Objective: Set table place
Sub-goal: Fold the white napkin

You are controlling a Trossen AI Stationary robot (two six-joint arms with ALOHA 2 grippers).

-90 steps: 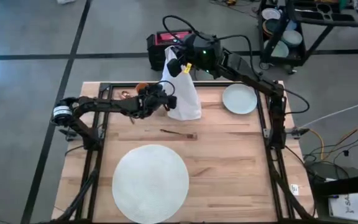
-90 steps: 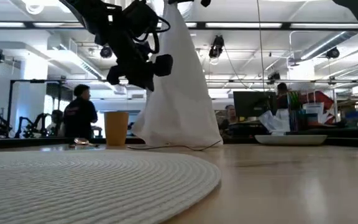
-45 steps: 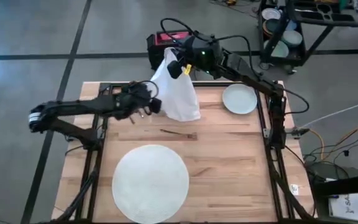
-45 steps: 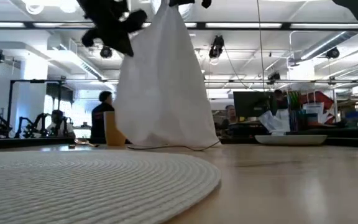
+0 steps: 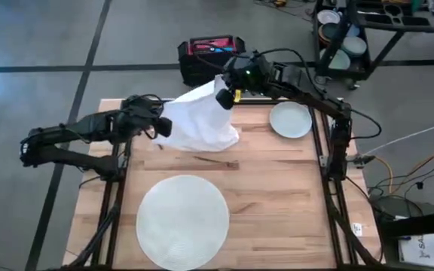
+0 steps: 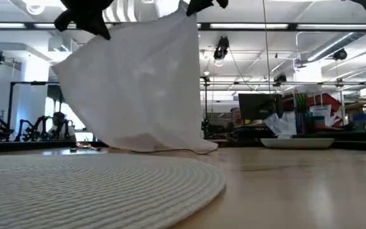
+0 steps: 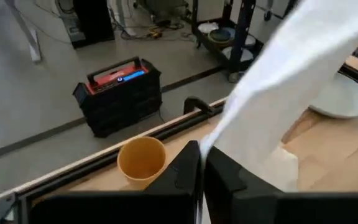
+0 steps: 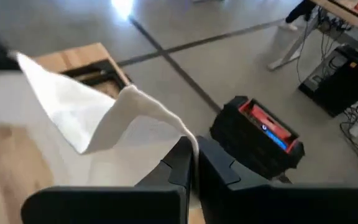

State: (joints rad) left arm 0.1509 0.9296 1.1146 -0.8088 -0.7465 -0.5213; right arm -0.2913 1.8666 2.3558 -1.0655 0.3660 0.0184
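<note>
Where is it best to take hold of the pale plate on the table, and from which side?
Probably by its rim, on the edge facing the middle of the table, coming down from above. The plate lies flat and shallow near the far right corner, so its outer edges are crowded. Both claws are busy now: the left claw and the right claw hold the white cloth.

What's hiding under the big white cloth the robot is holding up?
Beneath the white cloth only bare table and an orange cup show at its trailing edge. A thin dark utensil lies just beside it. Anything further under is covered.
</note>
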